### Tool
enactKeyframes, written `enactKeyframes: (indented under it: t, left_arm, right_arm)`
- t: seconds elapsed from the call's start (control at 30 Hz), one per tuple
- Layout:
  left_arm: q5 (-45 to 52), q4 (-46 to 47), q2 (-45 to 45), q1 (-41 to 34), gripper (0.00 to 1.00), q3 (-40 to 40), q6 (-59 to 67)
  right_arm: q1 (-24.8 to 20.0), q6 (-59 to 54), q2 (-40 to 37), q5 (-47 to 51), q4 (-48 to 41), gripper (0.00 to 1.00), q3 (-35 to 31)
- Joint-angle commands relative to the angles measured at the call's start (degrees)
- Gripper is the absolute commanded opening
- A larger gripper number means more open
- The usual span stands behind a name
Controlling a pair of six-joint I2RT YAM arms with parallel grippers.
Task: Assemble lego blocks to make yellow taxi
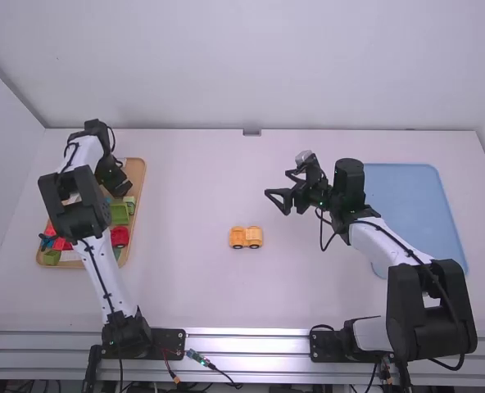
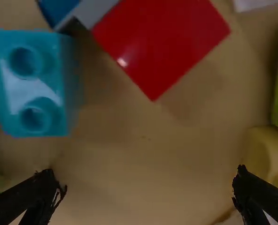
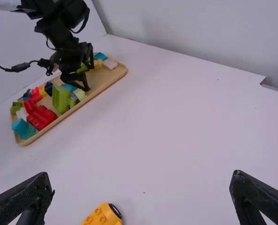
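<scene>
Near the middle of the table sits a small yellow-orange brick vehicle (image 1: 246, 237); the right wrist view shows part of this yellow piece (image 3: 104, 215) with a black wheel. My left gripper (image 1: 121, 182) is down over the far part of the wooden tray (image 1: 138, 173). In its wrist view the left gripper (image 2: 146, 187) is open above the tray floor, with a teal block (image 2: 33, 84), a red block (image 2: 162, 40) and a yellow block (image 2: 266, 157) around it. My right gripper (image 1: 280, 201) is held beyond and right of the vehicle; the right gripper (image 3: 141, 190) stands wide open and holds nothing.
The tray holds red bricks (image 3: 39, 116), a green piece (image 3: 61, 98), a teal piece (image 3: 22, 128) and several others. A blue mat (image 1: 414, 205) lies at the right, partly under the right arm. A wall rises behind the table's far edge.
</scene>
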State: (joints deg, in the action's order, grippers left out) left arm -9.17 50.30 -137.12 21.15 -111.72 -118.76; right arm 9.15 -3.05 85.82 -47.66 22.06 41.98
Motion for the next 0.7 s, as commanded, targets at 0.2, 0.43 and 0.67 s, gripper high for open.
enactKeyframes:
  t: [0.2, 0.43, 0.67]
  left_arm:
    - [9.4, 2.7, 0.1, -0.5, 0.99, 1.6, 16.6]
    - [15.0, -2.4, 0.1, 0.2, 0.99, 1.6, 35.7]
    - [18.6, -5.3, 0.1, 1.0, 0.99, -0.9, 51.2]
  right_arm:
    - [-0.2, 0.0, -0.7, -0.7, -0.3, 0.99, 0.1]
    - [-0.2, 0.0, -0.7, -0.7, -0.9, 1.0, 0.1]
    - [-0.2, 0.0, -0.7, -0.8, -1.0, 1.0, 0.1]
